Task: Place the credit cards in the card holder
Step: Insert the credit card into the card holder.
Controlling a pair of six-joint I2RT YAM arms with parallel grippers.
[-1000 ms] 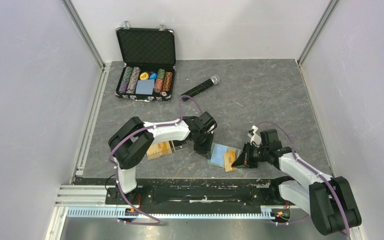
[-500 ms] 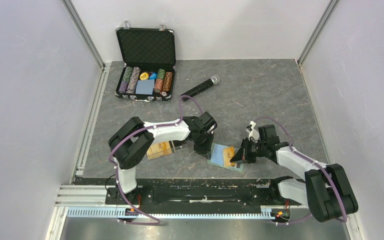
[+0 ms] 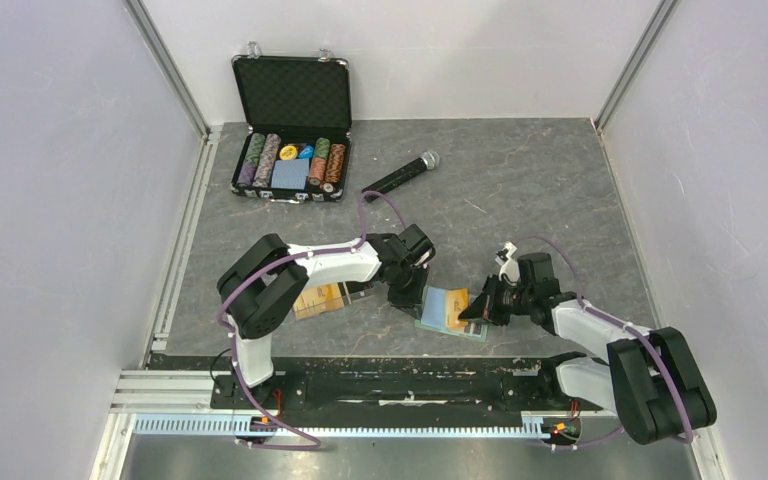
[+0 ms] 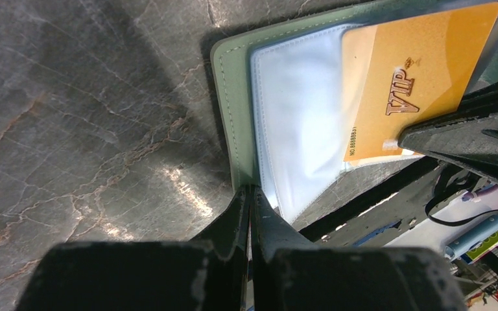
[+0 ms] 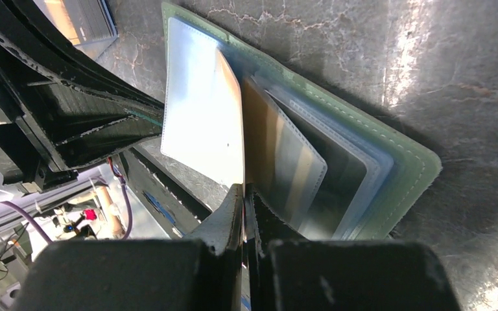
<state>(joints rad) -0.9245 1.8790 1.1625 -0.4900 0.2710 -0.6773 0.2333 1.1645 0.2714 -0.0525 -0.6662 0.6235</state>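
Observation:
The sage-green card holder (image 3: 434, 304) lies open near the table's front edge, its light blue sleeves facing up. My left gripper (image 3: 411, 297) is shut on the holder's left edge; the left wrist view shows my closed fingertips (image 4: 249, 194) pinching the green rim (image 4: 230, 97). My right gripper (image 3: 475, 310) is shut on a gold-orange VIP card (image 3: 456, 308), held over the open sleeves (image 4: 415, 78). In the right wrist view the card (image 5: 254, 129) runs up from my closed jaws between the clear pockets of the holder (image 5: 402, 162). More orange cards (image 3: 320, 297) lie under the left arm.
A clear tray (image 3: 335, 299) holds the other cards left of the holder. An open black case of poker chips (image 3: 291, 160) stands at the back left, with a black microphone (image 3: 400, 175) to its right. The table's front edge and a black rail run just below the holder.
My right gripper has moved slightly away from the base, carrying the card further over the open holder. The left gripper has stayed on the holder's edge.

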